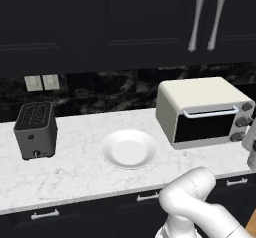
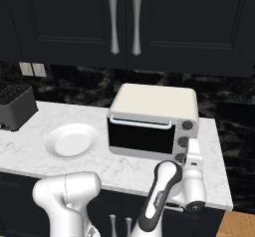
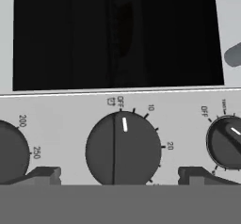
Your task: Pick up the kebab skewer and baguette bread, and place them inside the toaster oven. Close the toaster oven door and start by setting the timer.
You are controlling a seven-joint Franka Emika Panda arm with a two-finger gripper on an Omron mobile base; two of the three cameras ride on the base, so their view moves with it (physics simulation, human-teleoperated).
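The cream toaster oven (image 1: 200,99) (image 2: 152,104) stands on the counter with its dark glass toaster oven door (image 1: 205,127) (image 2: 139,136) shut. My gripper (image 2: 193,154) (image 3: 120,173) hangs open right in front of the oven's knob column. In the hand view its fingertips (image 3: 47,173) stand wide on either side of the middle dial (image 3: 123,148), apart from it. That dial's white pointer sits close to its OFF mark. The kebab skewer and the baguette bread are hidden; nothing can be made out through the dark glass.
A white plate (image 1: 129,148) (image 2: 70,140) lies bare on the marble counter left of the oven. A dark grey slot toaster (image 1: 35,129) (image 2: 15,106) stands farther left. Dark cabinets hang above, and the counter ends just right of the oven.
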